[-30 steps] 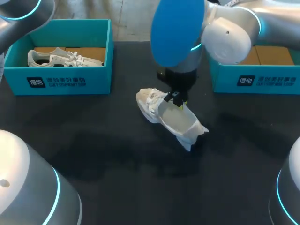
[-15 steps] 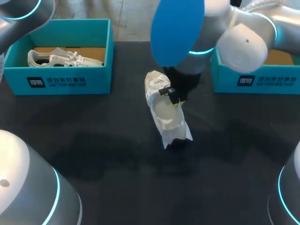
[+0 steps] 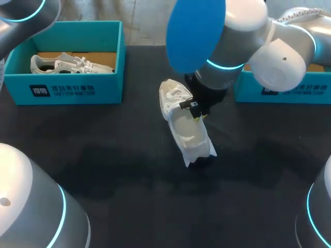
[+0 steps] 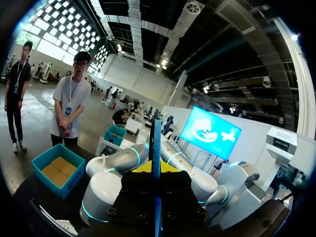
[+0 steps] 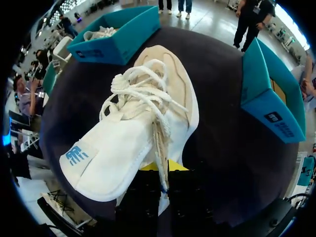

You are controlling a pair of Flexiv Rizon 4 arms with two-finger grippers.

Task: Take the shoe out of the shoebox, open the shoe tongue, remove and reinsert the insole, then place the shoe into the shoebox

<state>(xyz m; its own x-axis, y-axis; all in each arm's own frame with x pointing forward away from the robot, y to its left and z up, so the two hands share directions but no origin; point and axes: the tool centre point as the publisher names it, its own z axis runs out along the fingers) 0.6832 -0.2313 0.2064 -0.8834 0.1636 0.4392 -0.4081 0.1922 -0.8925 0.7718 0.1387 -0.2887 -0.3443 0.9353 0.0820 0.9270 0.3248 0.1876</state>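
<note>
A white shoe [image 3: 184, 123] is held up over the middle of the black table, its toe pointing away from me and its heel near. My right gripper [image 3: 197, 112] is shut on the shoe's right side by the laces. In the right wrist view the shoe [image 5: 163, 98] fills the space ahead of the right gripper [image 5: 159, 167]. Its tongue [image 5: 106, 158], with a blue mark, is folded up toward the camera, and loose laces [image 5: 143, 94] trail down to the yellow tips. My left gripper [image 4: 155, 168] is shut on the blue insole and aimed out at the room, away from the table.
An open teal shoebox [image 3: 67, 90] at the back left holds a second white shoe [image 3: 67, 64]. Another teal shoebox [image 3: 289, 90] stands at the back right, partly hidden by my right arm. My left arm [image 3: 20, 15] sits at the far left corner.
The right gripper has swung the shoe from slantwise, toe to the left, to pointing away from me. The left arm has not moved.
</note>
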